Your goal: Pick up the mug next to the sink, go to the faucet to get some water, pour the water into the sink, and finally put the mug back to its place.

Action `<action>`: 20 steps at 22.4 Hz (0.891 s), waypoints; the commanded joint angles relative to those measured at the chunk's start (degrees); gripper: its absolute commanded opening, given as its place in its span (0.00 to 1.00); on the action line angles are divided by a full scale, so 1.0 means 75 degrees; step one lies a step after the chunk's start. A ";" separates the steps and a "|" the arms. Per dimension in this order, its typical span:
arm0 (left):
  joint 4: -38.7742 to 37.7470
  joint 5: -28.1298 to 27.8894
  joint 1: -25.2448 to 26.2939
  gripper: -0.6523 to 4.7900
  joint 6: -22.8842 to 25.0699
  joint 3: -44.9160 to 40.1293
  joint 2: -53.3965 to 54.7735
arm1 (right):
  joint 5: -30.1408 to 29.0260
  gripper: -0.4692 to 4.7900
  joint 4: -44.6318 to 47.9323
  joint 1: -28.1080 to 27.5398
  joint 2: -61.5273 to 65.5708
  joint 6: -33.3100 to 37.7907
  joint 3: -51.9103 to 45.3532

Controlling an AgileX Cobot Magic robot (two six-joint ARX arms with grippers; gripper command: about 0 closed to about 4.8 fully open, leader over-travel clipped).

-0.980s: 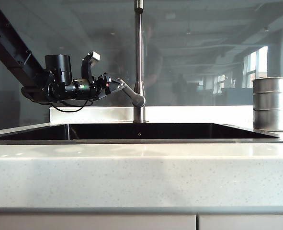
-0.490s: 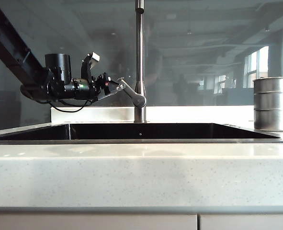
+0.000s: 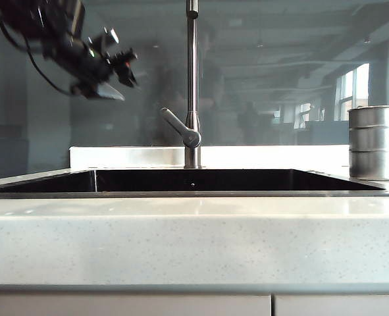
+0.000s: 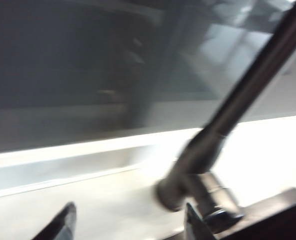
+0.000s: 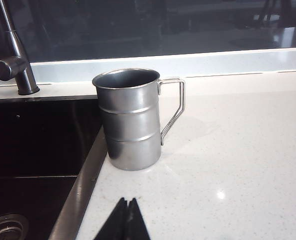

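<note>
A: Spotted the left pincer (image 3: 118, 78)?

B: Yes. Hung high in the exterior view with its fingers apart and nothing between them. Had the tap (image 3: 191, 79) off to its side and the tap's lever (image 3: 178, 126) below and beyond its tips, well clear. Showed much the same in its own blurred wrist view: left pincer (image 4: 127, 227) spread, tap (image 4: 258, 75) ahead, no contact.

A: And the right pincer (image 5: 127, 220)?

B: Shut tight, tips pressed together, empty. Never showed up in the exterior view.

A: Located the mug (image 5: 130, 120)?

B: Stood upright straight ahead of the right pincer, near but not touching, handle turned away from the sink (image 5: 37, 135). Sat on the counter (image 5: 228, 150) right at the sink's edge. Looked the same from the front: mug (image 3: 373, 141) far from the left pincer, past the sink (image 3: 181, 193).

A: Worked out the step?

B: Judged it tap work, left pincer clear of the lever. Couldn't tell whether any water ran. Couldn't tell either whether the mug awaited pickup or was already returned.

A: Needed what next?

B: If pickup, probably opening the right pincer, moving forward, then closing squarely on the ridged body. Called for care with slippery steel.
</note>
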 commanded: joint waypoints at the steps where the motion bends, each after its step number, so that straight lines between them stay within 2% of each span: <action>1: -0.1064 -0.0857 -0.0006 0.61 0.0656 0.0035 -0.0755 | 0.0012 0.08 0.0134 -0.0003 -0.0017 -0.0023 -0.0017; 4: -0.1737 -0.1037 -0.0006 0.61 0.0697 0.0035 -0.1626 | 0.0012 0.08 0.0134 -0.0003 -0.0017 -0.0023 -0.0017; 9: -0.1719 -0.1172 -0.0009 0.61 0.0691 0.0038 -0.2585 | 0.0012 0.08 0.0134 -0.0003 -0.0017 -0.0023 -0.0017; 13: -0.1740 -0.1218 -0.0009 0.61 0.0705 0.0038 -0.4025 | 0.0012 0.08 0.0134 -0.0003 -0.0017 -0.0023 -0.0017; 14: -0.1888 -0.1227 -0.0009 0.55 0.0743 0.0038 -0.4331 | 0.0012 0.08 0.0134 -0.0003 -0.0017 -0.0023 -0.0017; 15: -0.2025 -0.1239 -0.0009 0.38 0.0848 0.0038 -0.4570 | 0.0012 0.08 0.0134 -0.0003 -0.0017 -0.0023 -0.0017; 16: -0.2192 -0.1285 -0.0009 0.12 0.1037 0.0038 -0.4814 | 0.0012 0.08 0.0134 -0.0003 -0.0017 -0.0023 -0.0017; 20: -0.3494 -0.1708 -0.0009 0.11 0.1495 0.0038 -0.5977 | 0.0012 0.08 0.0134 -0.0003 -0.0017 -0.0023 -0.0017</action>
